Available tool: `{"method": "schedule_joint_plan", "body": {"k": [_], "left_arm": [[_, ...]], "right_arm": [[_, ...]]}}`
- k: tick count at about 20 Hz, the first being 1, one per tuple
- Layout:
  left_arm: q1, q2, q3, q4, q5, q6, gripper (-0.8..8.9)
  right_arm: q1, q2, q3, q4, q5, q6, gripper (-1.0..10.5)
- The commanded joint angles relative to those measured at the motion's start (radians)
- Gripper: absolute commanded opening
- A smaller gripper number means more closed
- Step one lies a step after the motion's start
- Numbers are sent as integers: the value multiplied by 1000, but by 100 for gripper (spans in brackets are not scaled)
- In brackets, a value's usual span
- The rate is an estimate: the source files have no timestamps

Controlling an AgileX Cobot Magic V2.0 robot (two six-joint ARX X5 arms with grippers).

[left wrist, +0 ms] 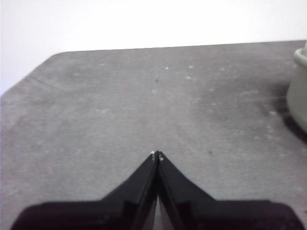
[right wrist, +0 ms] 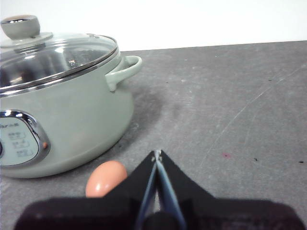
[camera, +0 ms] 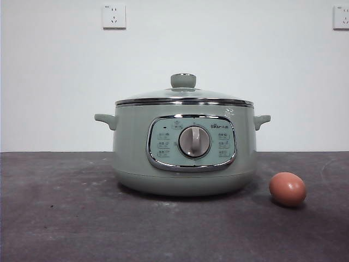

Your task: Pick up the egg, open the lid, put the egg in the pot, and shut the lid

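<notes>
- The front view shows the whole pot [camera: 184, 155] standing in the middle of the dark bench [camera: 65, 218], with its control panel [camera: 192, 143] and central dial [camera: 194, 142] facing the camera. No arm appears in this view.
- The lid [camera: 184, 97] sits flat on the pot, closed, with its pale green knob [camera: 183, 81] on top.
- In the same view the egg [camera: 287, 189] lies on the bench to the right of the pot, near its base but not touching it.
- Two white wall sockets [camera: 114, 16] are seen on the wall behind, only in the front view.
- The left wrist view shows almost only bare bench [left wrist: 120, 105]; just an edge of the pot [left wrist: 300, 91] enters at one side. The egg is not visible there.
- The left gripper [left wrist: 157, 154] hangs above the bench with its jaws pressed together at the tips, and it holds nothing.
- The right wrist view shows the glass of the lid [right wrist: 53, 55], which the front view does not reveal, and one side handle [right wrist: 125, 71] of the pot [right wrist: 72, 120].
- In this view the egg [right wrist: 105, 178] lies on the bench just beside the right gripper [right wrist: 157, 153], partly hidden behind one jaw.
- The right gripper's jaws are also closed tip to tip, and they grip nothing.
</notes>
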Motion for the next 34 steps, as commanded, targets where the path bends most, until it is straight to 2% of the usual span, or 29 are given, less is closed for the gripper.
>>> {"method": "schedule_joint_plan", "body": {"k": [1, 4, 8, 9, 18, 20, 24, 29, 34], "left_arm": [[3, -3, -14, 5, 35, -86, -4], [3, -3, -14, 9, 92, -142, -4], [3, -3, -7, 24, 195, -230, -7], [3, -3, 0, 23, 218, -249, -7], [3, 17, 141, -22, 352, -381, -7], [3, 32, 191, -56, 378, -380, -7], [3, 80, 301, -146, 426, -350, -7], [3, 174, 440, -287, 524, -256, -7], [3, 283, 592, -459, 589, -134, -7]], "right_arm": [[1, -3, -9, -4, -21, 62, 1], [1, -3, -9, 0, -29, 118, 0], [1, -3, 8, 0, -28, 265, -10], [1, -3, 18, 0, -28, 283, -10], [1, 82, 198, -42, -31, 292, -12], [1, 131, 263, -105, -66, 267, -11], [2, 252, 418, -273, -150, 164, -11], [2, 406, 613, -465, -236, 39, -11], [3, 540, 803, -657, -266, -80, -11]]}}
